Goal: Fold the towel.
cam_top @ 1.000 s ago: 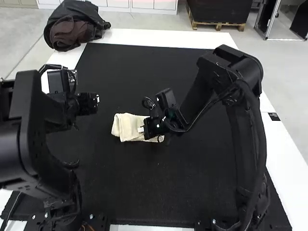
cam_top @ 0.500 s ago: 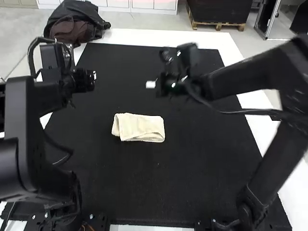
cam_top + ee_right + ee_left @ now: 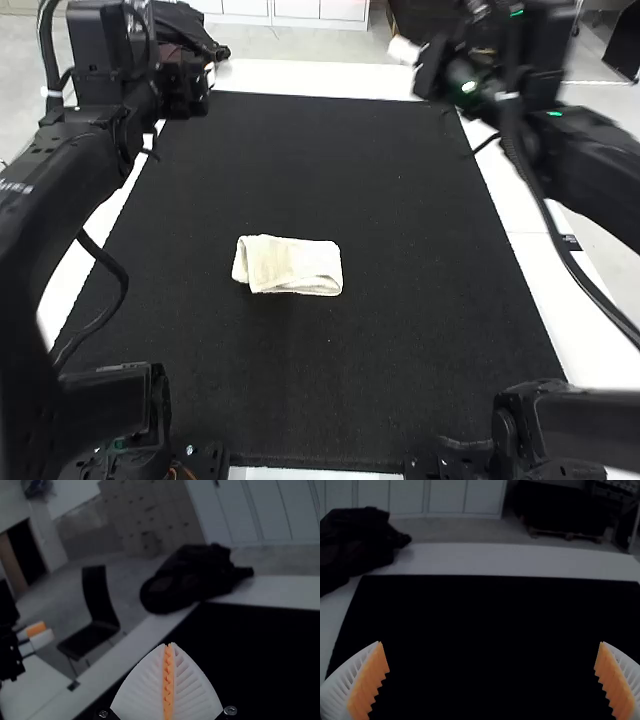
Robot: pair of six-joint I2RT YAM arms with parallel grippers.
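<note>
The cream towel lies on the black mat, folded in layers into a small rectangle, with a slightly uneven left end. Neither gripper touches it. My left gripper is raised near the mat's far left corner; in its own wrist view the left gripper has its orange-padded fingers spread wide. High over the far right edge of the table is my right gripper. The right wrist view has the right gripper shut, its pads meeting with no cloth between them.
The black mat covers most of the white table. A dark bag rests on the table's far left corner. The two raised arms stand at either side of the mat.
The right arm has lifted off the towel and moved up and away to the far right. My left arm has risen and moved forward. The towel has stayed in place.
</note>
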